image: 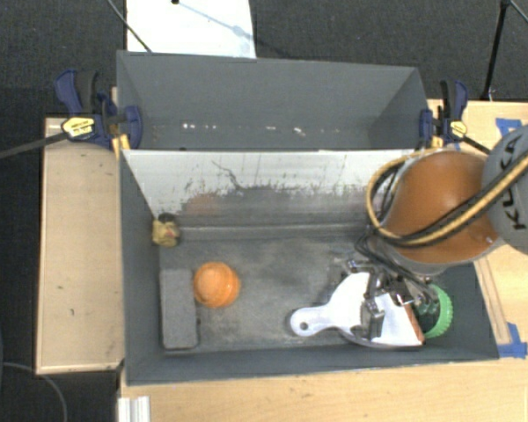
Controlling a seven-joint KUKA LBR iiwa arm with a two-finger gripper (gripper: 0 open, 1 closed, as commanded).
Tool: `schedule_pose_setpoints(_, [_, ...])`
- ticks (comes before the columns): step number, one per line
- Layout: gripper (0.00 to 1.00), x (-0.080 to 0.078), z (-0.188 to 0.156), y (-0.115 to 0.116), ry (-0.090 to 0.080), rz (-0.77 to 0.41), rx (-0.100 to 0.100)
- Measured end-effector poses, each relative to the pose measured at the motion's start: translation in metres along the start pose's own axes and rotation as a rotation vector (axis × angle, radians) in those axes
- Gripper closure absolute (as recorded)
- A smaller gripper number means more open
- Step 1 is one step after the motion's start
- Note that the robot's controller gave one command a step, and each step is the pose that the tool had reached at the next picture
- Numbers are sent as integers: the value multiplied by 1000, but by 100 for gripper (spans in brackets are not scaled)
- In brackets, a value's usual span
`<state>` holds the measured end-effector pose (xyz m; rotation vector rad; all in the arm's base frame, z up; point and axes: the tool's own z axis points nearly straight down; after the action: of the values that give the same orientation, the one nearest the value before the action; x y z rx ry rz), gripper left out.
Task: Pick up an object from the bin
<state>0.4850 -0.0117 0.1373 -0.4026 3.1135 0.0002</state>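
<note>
Jaws down at the front right of the bin (282, 262), apart or together I cannot tell.
Gripper (380, 313) hangs over the broad end of one white scoop (321, 317), one green round thing (438, 313) just beside it; well apart at left lie one orange ball (216, 285), one grey foam block (178, 309) and one small tan lump (165, 230).

Bright, even light; glare whitens the back wall of the bin (273, 176).
</note>
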Motion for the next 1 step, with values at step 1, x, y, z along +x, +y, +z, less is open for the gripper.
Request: schedule_pose_setpoints(1, [0,1,67,8,-10,134,1])
